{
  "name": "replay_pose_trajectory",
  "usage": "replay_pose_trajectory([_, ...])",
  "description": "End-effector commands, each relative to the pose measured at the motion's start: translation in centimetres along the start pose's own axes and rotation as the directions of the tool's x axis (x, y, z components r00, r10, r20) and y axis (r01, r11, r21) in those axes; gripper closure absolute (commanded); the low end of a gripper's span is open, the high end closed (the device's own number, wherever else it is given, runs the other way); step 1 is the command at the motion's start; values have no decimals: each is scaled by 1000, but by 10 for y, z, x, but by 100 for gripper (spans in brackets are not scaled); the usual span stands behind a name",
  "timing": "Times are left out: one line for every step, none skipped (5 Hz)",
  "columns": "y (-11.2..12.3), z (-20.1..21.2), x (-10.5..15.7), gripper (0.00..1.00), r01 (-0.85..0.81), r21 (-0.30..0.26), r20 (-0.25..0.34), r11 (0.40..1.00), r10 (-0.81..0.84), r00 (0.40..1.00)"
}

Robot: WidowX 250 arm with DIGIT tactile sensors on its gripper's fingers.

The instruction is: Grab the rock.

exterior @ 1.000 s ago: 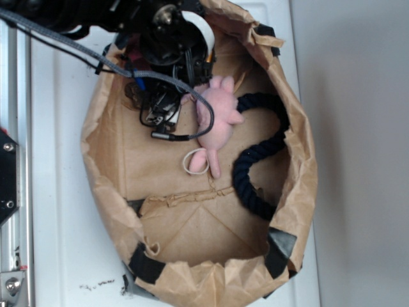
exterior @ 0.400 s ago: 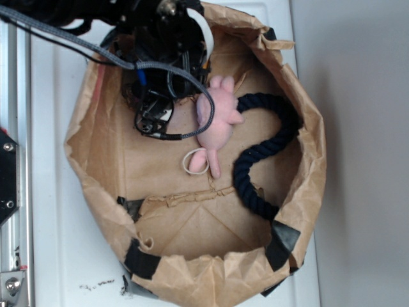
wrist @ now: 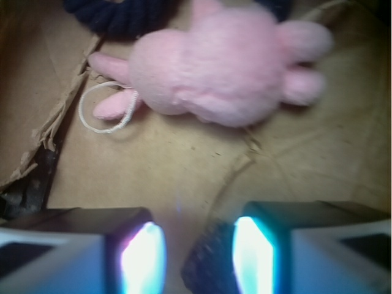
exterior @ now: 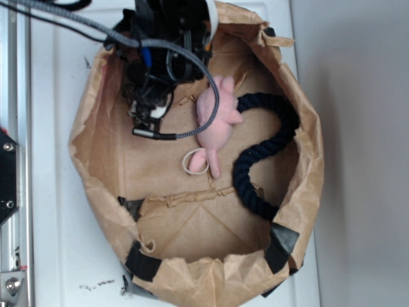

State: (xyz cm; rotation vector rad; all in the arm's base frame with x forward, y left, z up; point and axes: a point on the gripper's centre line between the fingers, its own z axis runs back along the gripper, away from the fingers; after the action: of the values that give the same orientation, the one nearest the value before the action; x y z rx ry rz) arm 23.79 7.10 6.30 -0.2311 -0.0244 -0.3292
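Gripper (wrist: 199,251) down in the paper bag (exterior: 300,192), rock (wrist: 211,266) sitting between its glowing fingers (wrist: 142,256).

Jaws look parted around the rock; can't tell if pads are touching it, so grasp not confirmed. Rock is dark, blurry, low in the wrist view, nearer the right-side finger in that view; hidden under the arm in the exterior view. Risks as I judge them: off-centre closing could squirt the rough chunk sideways, or a finger could snag the creased paper floor. Pink plush toy (exterior: 216,115) and its white loop (wrist: 104,110) lie just ahead, navy rope (exterior: 262,153) beyond.
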Motion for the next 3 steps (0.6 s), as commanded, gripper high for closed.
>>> replay_pose_trajectory([19,8,0,0,29,97,55,995,-35,998])
replay_pose_trajectory([20,-4,-1,0,35,131,60,991,-44,997])
replay_pose_trajectory([20,-24,-5,0,55,195,47,979,-65,997])
